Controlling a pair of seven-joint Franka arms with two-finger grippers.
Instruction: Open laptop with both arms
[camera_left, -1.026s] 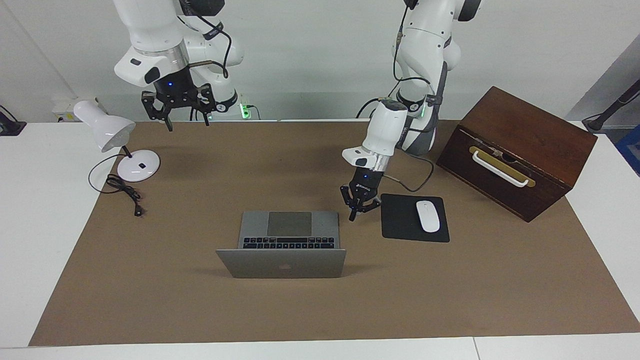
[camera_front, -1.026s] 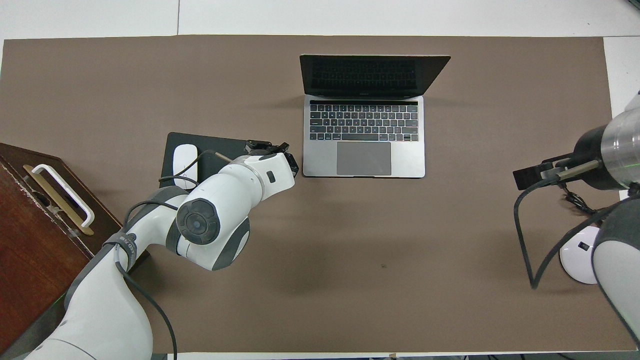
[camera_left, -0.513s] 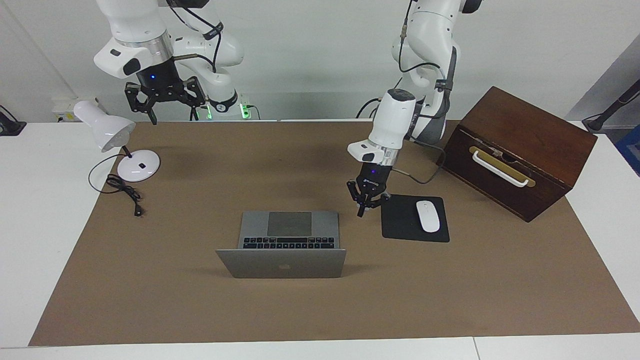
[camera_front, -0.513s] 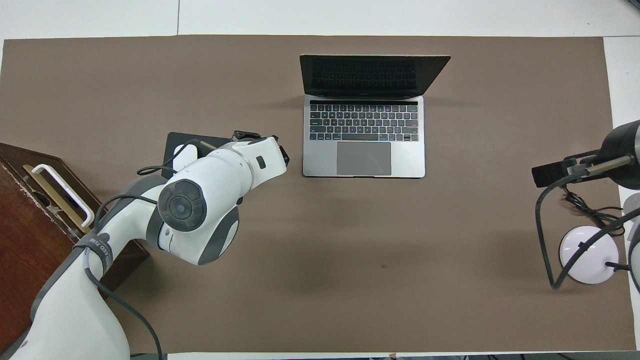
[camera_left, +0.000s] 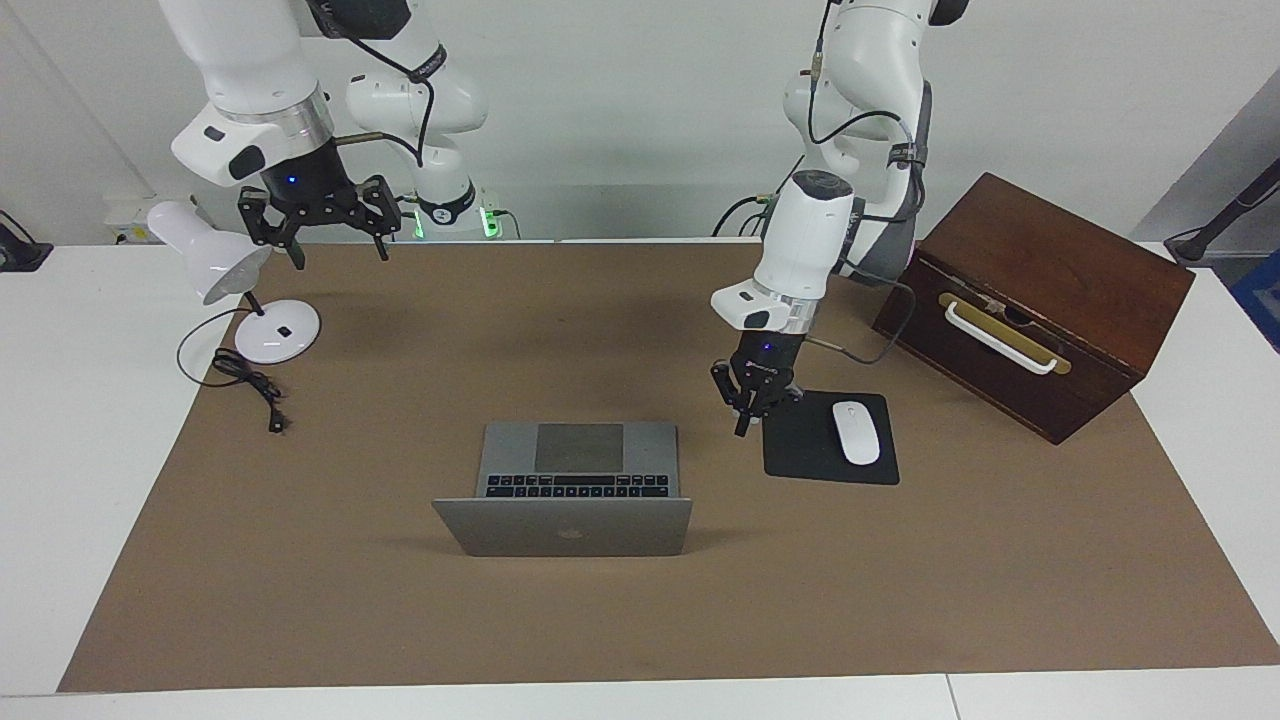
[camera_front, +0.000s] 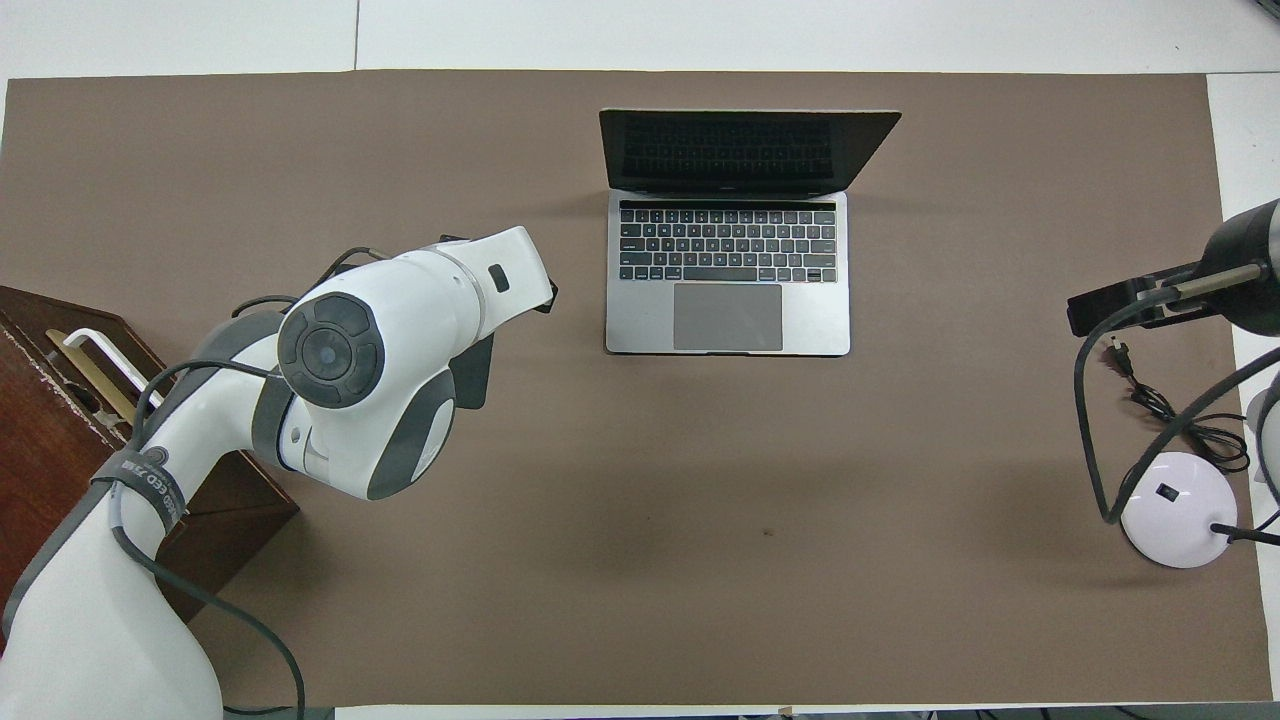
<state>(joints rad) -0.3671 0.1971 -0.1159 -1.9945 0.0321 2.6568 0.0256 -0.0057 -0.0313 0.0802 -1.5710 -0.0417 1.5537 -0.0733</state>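
Laptop (camera_left: 572, 490): open, clear of both grippers.
Left gripper (camera_left: 742, 428): fingers pressed together, lifted away beside mouse pad (camera_left: 800, 450).
Right gripper (camera_left: 333, 250): fingers spread, pulled back near lamp (camera_left: 215, 262).

One camera sits high across the table, facing the robots; the other looks steeply down from above their end. Both share the brown paper-like mat (camera_left: 900, 600) and open silver-grey metal laptop (camera_front: 728, 300), though the overhead view perhaps crops the mat's nearest corners.
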